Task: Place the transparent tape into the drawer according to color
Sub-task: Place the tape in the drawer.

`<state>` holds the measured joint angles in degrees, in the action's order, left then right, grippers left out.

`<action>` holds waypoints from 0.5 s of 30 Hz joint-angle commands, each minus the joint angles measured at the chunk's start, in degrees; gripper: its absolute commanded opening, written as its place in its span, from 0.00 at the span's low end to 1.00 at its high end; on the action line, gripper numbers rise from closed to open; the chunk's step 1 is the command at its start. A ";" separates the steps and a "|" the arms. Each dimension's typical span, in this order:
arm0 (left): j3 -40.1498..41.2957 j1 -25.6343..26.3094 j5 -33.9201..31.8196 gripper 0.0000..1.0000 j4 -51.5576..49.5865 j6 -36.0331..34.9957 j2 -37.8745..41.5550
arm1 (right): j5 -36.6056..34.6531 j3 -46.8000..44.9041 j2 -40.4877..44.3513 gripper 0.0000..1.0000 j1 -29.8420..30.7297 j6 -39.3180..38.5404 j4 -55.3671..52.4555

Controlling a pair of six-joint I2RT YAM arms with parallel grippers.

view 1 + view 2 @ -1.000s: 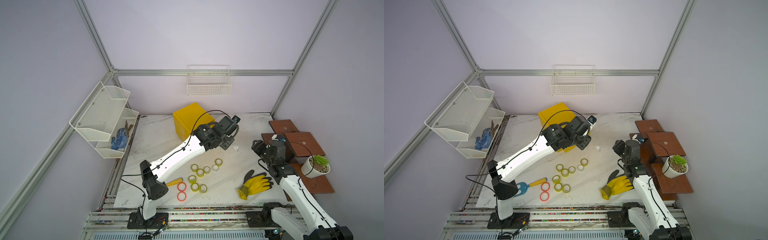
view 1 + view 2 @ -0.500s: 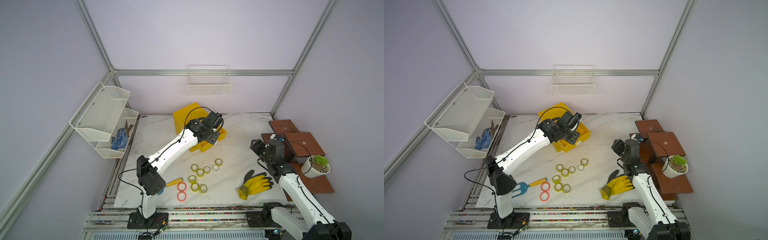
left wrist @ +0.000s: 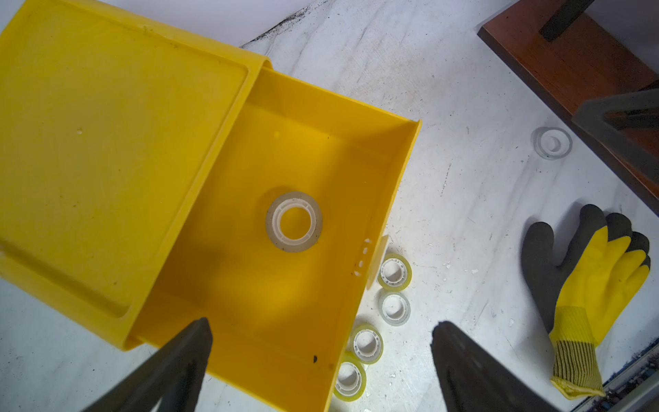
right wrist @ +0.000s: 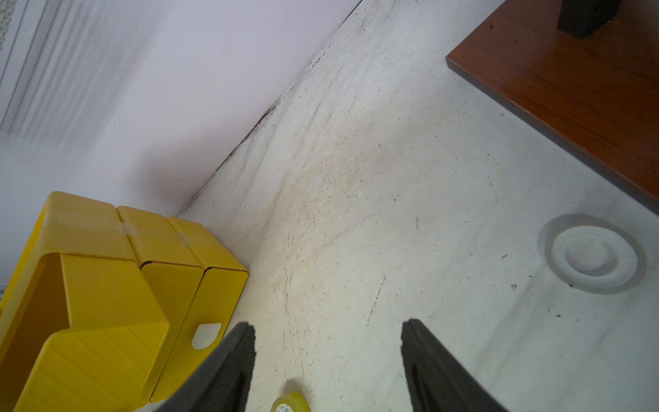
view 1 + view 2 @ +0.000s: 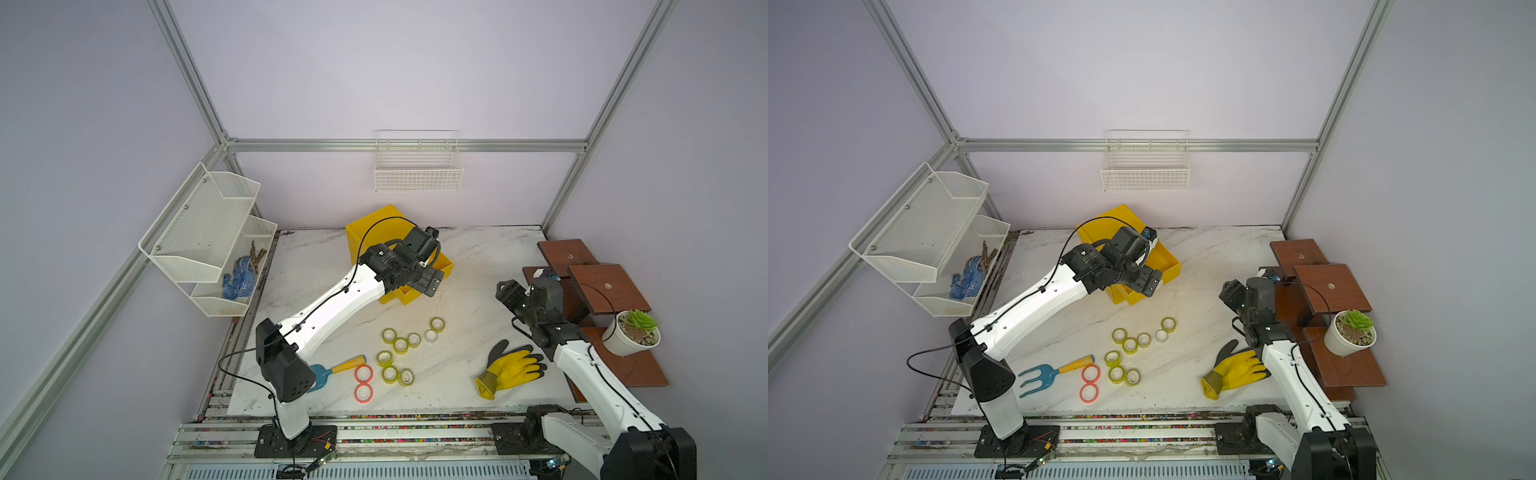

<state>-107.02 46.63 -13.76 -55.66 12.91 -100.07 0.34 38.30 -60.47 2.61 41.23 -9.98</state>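
Shows left gripper (image 3: 322,326) with fingers wide apart and empty above the open drawer (image 3: 392,199), one clear tape roll (image 3: 294,222) lying inside at frame centre. Shows right gripper (image 4: 328,326) parted, holding nothing. Leaves yellow-green rolls (image 5: 400,345) and pink rings (image 5: 363,373), lower centre, outside the drawer.

The drawer unit (image 5: 376,232) stands at the back of the table (image 5: 478,257), with a drawer (image 3: 249,303) pulled out toward its front-right. In that drawer lies a single tape roll (image 3: 294,222). Before the unit, five tape rolls (image 5: 414,339) lie in a row on the table. Farther before it lie three more rolls (image 5: 389,374), with two wider tape rings (image 5: 363,373) just left of them and a hand fork (image 5: 1040,376) left again. A glove (image 5: 511,370) lies front-right of the unit. To the unit's right, a lone roll (image 3: 551,142) lies beside the stepped stand (image 5: 602,286), which bears a potted plant (image 5: 631,336).
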 commanded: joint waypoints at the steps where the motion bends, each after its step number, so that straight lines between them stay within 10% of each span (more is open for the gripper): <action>1: 4.31 -0.14 -0.83 1.00 4.70 2.34 6.37 | -1.64 0.77 -1.54 0.70 -0.19 -2.27 -1.43; 15: 25.84 -4.54 -2.66 1.00 14.36 6.43 25.63 | -15.38 4.96 -13.95 0.70 -0.02 -9.15 -5.34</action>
<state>-82.24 43.09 -16.01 -45.89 17.80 -77.28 -10.02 41.08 -72.84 2.63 34.52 -13.76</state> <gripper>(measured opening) 0.999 0.698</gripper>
